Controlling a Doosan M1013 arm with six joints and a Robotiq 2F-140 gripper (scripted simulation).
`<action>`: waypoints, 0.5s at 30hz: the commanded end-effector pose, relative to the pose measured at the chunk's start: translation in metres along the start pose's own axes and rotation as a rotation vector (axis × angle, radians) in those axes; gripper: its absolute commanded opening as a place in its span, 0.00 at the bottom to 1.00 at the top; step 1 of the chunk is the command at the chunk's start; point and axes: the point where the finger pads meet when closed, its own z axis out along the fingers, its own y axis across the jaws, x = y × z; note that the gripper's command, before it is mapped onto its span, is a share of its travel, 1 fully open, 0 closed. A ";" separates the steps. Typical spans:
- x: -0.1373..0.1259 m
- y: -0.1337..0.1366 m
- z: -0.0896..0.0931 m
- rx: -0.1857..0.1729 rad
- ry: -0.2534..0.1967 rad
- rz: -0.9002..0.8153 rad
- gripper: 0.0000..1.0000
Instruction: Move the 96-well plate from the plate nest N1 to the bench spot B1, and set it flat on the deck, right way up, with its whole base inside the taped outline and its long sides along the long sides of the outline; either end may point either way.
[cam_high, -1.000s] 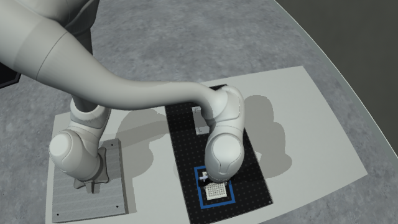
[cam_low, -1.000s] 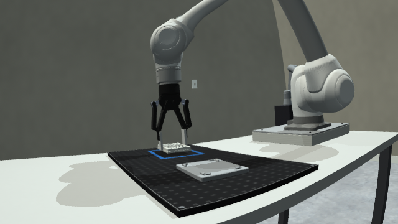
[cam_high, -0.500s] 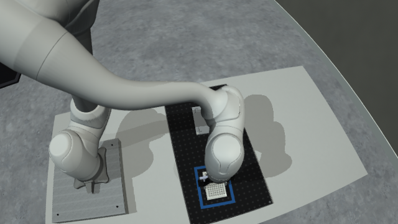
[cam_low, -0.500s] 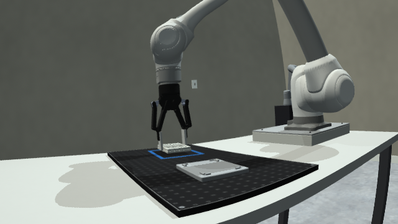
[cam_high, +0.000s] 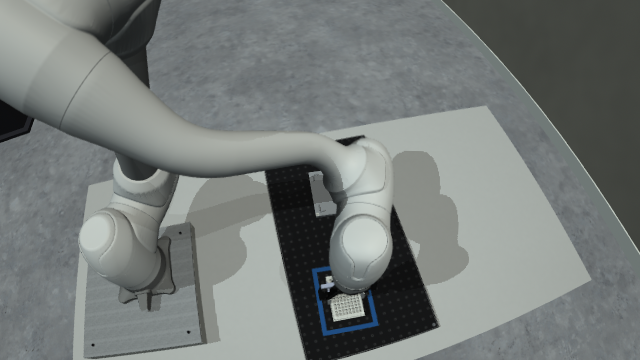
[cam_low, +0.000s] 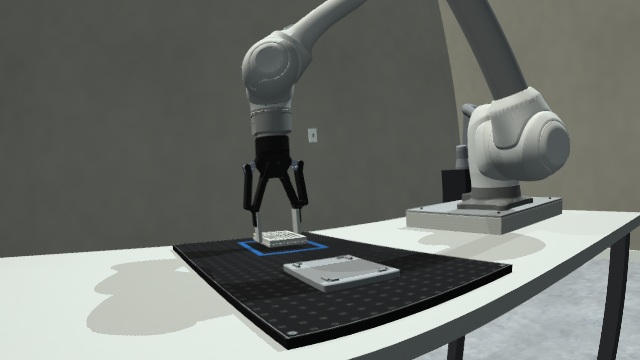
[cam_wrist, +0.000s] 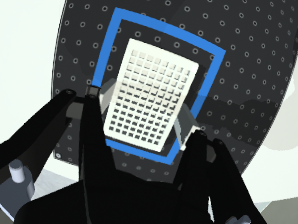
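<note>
The white 96-well plate (cam_wrist: 152, 102) sits right way up inside the blue taped outline B1 on the black deck. Its long sides run along the outline's long sides. It also shows in the top view (cam_high: 347, 306) and the exterior view (cam_low: 279, 238). My gripper (cam_wrist: 146, 100) (cam_low: 276, 220) stands upright over it, shut on the plate, one finger on each long side. The plate rests low on the deck. The grey plate nest N1 (cam_low: 341, 271) stands empty on the deck, nearer the deck's other end.
The black perforated deck (cam_low: 340, 285) lies on a white table. The arm's base stands on a grey block (cam_low: 482, 215) at the table's far right. My wrist and forearm hide part of the nest in the top view (cam_high: 321, 195).
</note>
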 end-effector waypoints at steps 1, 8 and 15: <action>0.002 0.000 0.003 -0.001 0.002 -0.001 0.00; 0.002 0.000 0.004 -0.001 0.002 -0.001 0.00; 0.002 0.000 0.005 -0.001 0.002 -0.001 0.00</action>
